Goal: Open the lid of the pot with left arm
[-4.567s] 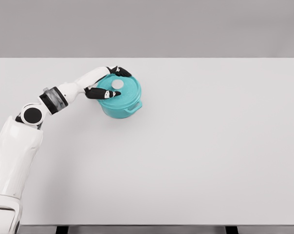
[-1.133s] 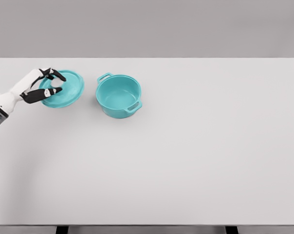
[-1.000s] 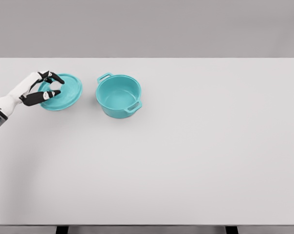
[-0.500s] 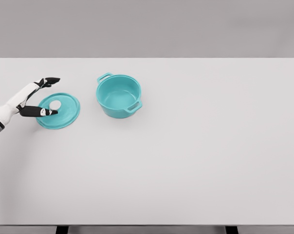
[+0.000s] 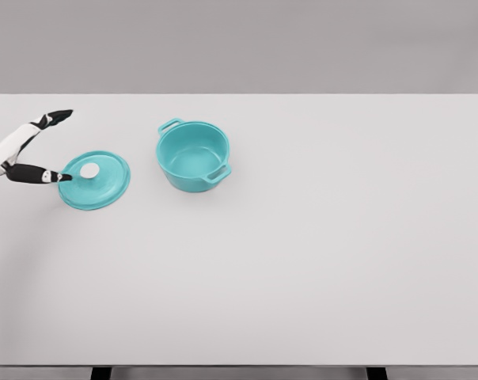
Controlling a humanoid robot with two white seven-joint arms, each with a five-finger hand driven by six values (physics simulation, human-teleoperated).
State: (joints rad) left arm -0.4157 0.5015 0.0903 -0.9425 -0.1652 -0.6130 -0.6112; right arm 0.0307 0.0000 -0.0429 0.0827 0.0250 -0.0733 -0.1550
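Observation:
A teal pot (image 5: 193,156) with two side handles stands uncovered on the white table (image 5: 302,261), left of centre toward the back. Its teal lid (image 5: 96,180), with a white knob on top, lies flat on the table to the pot's left. At the far left edge my left hand (image 5: 53,146) is open, its fingers spread wide, just left of the lid and holding nothing. One fingertip (image 5: 63,176) ends close to the lid's rim. The right arm does not show.
The table's back edge runs behind the pot against a plain grey wall. The front edge lies along the bottom of the picture, with two dark supports under it.
The lid came off the pot, travelled left and now lies flat on the table. My left hand let go, spread its fingers and drew back leftward from the lid.

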